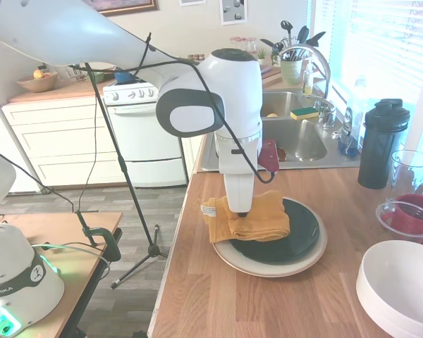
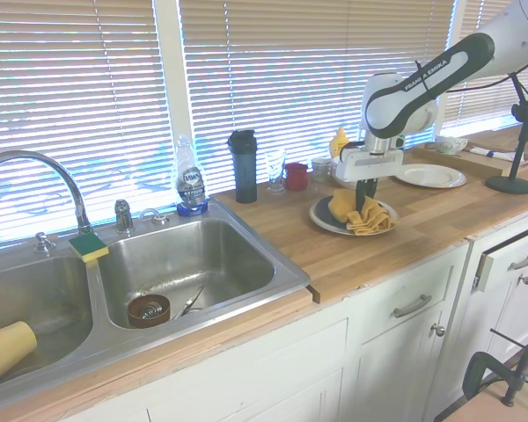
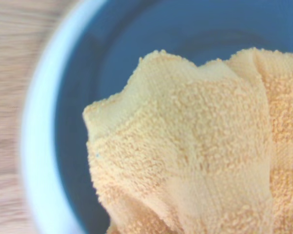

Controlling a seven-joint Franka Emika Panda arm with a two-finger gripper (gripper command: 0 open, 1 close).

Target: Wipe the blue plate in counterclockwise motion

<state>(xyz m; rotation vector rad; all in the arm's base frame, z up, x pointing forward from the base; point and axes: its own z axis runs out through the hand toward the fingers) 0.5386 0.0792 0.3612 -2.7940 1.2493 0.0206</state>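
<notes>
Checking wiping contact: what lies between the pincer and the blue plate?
A folded yellow towel, under the pincer and on the blue plate, seen in the first exterior view.
</notes>
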